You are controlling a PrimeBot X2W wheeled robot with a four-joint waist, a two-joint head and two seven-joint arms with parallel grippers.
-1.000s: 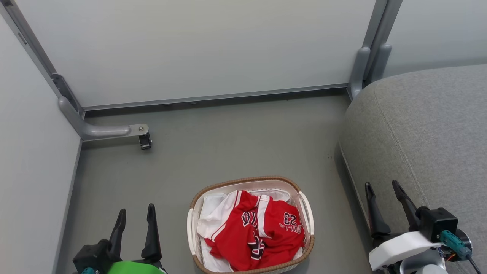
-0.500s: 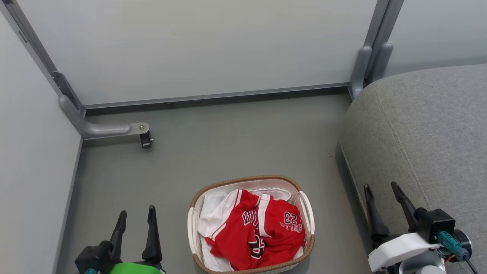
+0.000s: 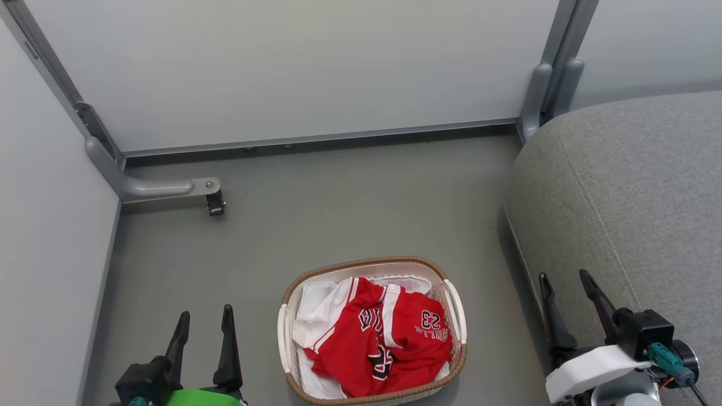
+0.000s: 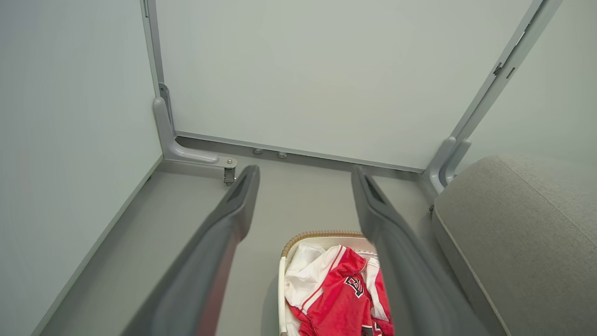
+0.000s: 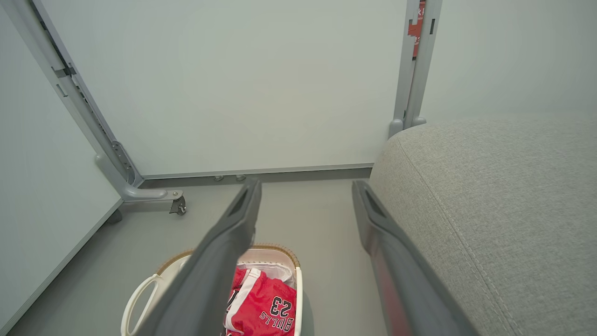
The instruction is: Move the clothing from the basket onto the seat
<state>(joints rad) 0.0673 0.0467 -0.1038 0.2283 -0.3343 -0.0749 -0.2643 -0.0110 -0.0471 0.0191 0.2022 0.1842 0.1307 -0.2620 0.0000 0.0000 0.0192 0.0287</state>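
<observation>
In the head view the clothing [image 3: 383, 344], crumpled red with white trim and the number 23, lies in the basket [image 3: 361, 266], left of the seat [image 3: 620, 197]. The left gripper [image 3: 205, 313] and the right gripper [image 3: 563, 276] are wide apart and empty. In the left wrist view the fingers [image 4: 224, 224] are spread and hold nothing. The right wrist view shows the same.

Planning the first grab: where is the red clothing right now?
Head view, bottom centre: the clothing lies bunched in the basket, left of the seat.
</observation>
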